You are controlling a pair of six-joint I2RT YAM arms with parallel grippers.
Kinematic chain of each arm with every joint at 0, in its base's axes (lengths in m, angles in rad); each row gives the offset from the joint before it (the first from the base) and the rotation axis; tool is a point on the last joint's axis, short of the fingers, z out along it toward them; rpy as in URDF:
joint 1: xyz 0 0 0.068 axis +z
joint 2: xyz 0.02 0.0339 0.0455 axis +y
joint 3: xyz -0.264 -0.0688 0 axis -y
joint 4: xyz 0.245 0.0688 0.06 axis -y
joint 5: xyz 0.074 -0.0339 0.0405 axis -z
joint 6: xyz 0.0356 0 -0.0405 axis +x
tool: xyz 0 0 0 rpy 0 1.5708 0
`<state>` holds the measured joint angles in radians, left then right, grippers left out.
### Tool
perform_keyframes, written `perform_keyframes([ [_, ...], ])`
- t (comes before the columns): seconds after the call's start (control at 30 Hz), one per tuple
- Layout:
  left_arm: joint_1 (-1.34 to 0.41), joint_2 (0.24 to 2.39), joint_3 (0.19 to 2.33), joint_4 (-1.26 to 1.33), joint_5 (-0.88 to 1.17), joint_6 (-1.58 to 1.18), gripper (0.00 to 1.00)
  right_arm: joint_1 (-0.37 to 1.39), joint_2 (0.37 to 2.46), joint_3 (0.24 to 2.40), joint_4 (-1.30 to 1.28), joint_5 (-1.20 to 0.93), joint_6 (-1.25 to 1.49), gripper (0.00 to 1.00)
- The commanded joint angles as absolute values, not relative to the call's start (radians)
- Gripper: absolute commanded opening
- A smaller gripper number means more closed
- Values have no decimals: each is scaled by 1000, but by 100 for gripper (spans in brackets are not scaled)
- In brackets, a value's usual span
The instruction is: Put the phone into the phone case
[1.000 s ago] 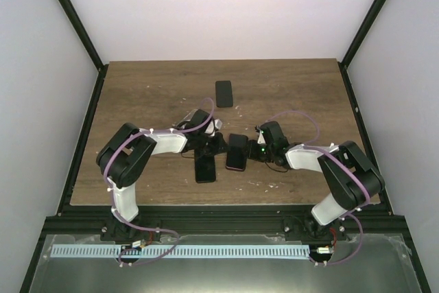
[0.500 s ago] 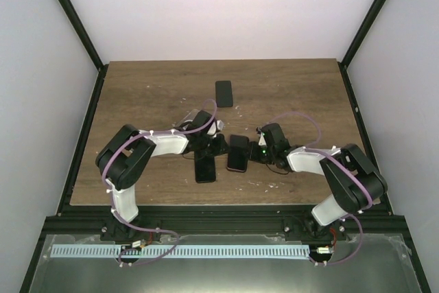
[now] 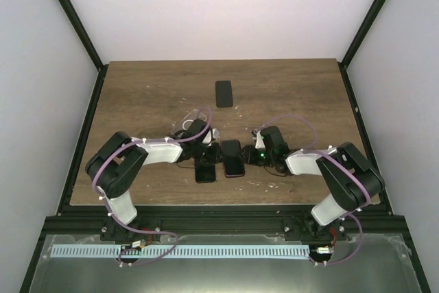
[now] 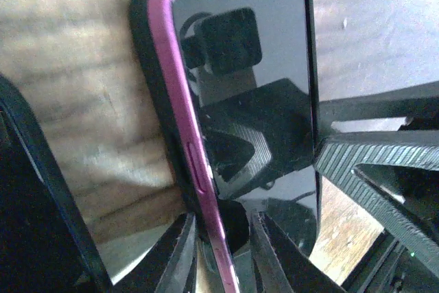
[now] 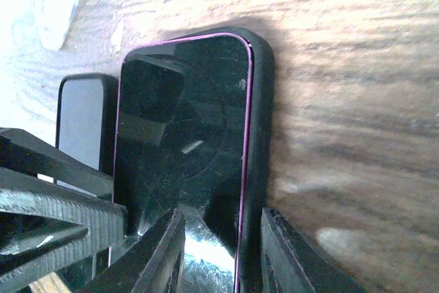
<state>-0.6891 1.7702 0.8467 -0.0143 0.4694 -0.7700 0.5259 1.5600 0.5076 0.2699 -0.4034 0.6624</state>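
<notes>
top: phone (image 3: 233,158) lies on the bench (image 3: 137,101) between your left hand (image 3: 214,154) and right hand (image 3: 251,156), long axis near-to-far, both equally near | left wrist: narrow hand straddles its magenta edge, proud of the phone case (image 4: 147,101); you cannot tell if it grips | right wrist: narrow hand straddles the cased edge; grip likewise unclear

Robotics lab test cell: wood-grain tabletop (image 3: 137,94) boxed in by plain white walls (image 3: 219,12) and black frame posts (image 3: 72,15), two cabled robot arms (image 3: 161,147) bolted to a black base rail (image 3: 219,221).

Magenta-rimmed phone (image 3: 233,158) partly in black case (image 5: 263,101)
</notes>
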Motion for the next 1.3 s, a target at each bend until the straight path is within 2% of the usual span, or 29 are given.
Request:
perform_keyframes([
  [0.0,-712,1735,836,-76,467,-757,26,554,1513,513,184,-403,631,31],
  [0.13,-697,1737,874,-116,425,-740,31,554,1500,523,131,-331,635,31],
  [0.27,-693,1758,906,-127,401,-735,36,552,1482,514,121,-272,659,38],
  [0.33,-693,1768,914,-107,413,-730,36,549,1484,507,143,-279,658,39],
  [0.53,-693,1815,945,-102,423,-719,22,549,1553,524,193,-360,641,33],
  [0.67,-693,1849,951,-70,440,-736,19,551,1585,526,244,-415,652,30],
  [0.8,-699,1872,967,-36,472,-750,11,554,1594,532,261,-424,662,26],
  [1.0,-716,1871,979,-50,470,-747,5,555,1601,532,267,-418,666,25],
  [1.07,-712,1858,980,-95,447,-737,7,554,1584,526,247,-388,679,25],
  [1.2,-694,1783,931,-122,414,-727,26,553,1508,499,190,-339,693,28],
  [1.27,-691,1750,911,-119,414,-726,30,552,1478,492,167,-336,697,30],
])
